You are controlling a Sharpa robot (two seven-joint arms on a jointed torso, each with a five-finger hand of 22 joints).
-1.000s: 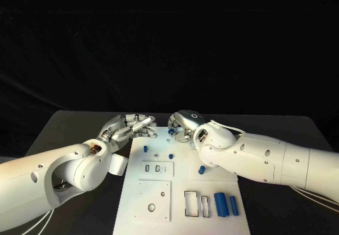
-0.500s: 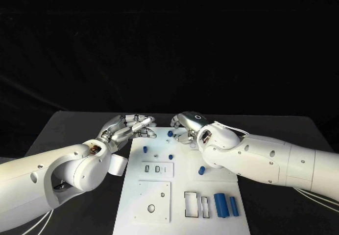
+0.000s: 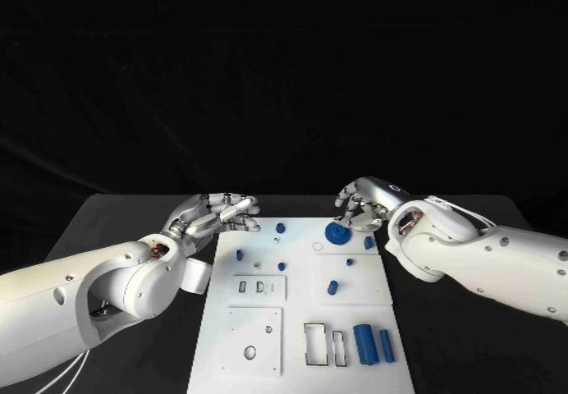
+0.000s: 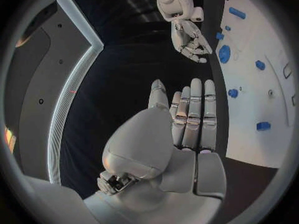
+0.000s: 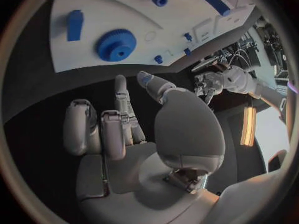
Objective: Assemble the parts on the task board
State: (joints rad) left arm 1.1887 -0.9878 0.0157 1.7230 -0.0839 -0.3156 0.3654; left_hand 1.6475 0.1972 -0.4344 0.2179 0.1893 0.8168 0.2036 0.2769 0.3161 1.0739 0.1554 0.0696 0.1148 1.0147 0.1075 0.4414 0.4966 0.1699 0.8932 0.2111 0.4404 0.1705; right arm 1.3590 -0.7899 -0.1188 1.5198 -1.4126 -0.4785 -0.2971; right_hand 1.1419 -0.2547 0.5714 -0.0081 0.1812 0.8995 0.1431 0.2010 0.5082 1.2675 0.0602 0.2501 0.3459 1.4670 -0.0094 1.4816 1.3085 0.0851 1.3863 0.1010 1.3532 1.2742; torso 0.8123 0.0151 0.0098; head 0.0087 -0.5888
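White task board (image 3: 267, 328) down the middle of the black table (image 3: 130, 222), running away from the robot. Left hand (image 3: 219, 215) just off the board's far left corner, fingers straight and close side by side, thumb apart, nothing held; same in the left wrist view, palm (image 4: 187, 129) flat and bare over the dark table beside the board's edge. Right hand (image 3: 367, 205) above the board's far right part, fingers bent loosely and parted, empty in the right wrist view (image 5: 124, 129), hovering off the board's edge with no contact. Blue gear (image 3: 337, 234) flat on the board just below and beside the right hand's fingertips, apart from them; also plain in the right wrist view (image 5: 116, 45). Small blue pegs standing on the far half: one (image 3: 281, 227) near the far edge, one (image 3: 238, 254) toward the left edge, one (image 3: 281, 266) mid-board. Blue piece (image 3: 332, 287) lying right of centre. Two blue cylinders (image 3: 375, 343) side by side at the near right, next to rectangular slots (image 3: 321, 343)
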